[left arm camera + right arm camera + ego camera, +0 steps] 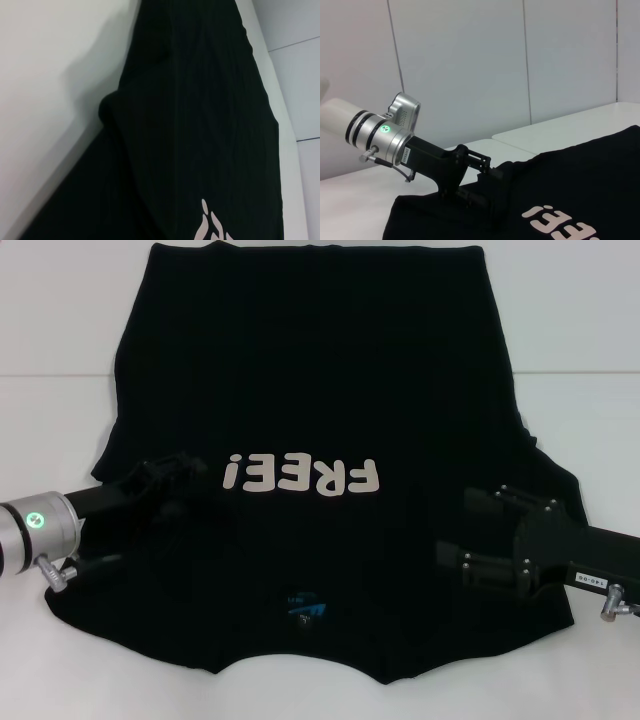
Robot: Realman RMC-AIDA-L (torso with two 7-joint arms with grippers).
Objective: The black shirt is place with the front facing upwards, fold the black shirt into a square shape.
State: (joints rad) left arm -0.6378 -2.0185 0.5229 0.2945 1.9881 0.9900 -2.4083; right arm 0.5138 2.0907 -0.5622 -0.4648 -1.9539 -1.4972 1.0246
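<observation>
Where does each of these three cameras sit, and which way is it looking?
Head view: on the robot's head, looking down at the black shirt on the table; left gripper and right gripper both show.
Left wrist view: on the left arm, close along the shirt; no robot parts visible.
Right wrist view: on the right arm, facing across at the left gripper.
Shared: all three show the FREE! lettering.

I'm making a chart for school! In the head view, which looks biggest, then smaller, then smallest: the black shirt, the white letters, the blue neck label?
1. black shirt
2. white letters
3. blue neck label
</observation>
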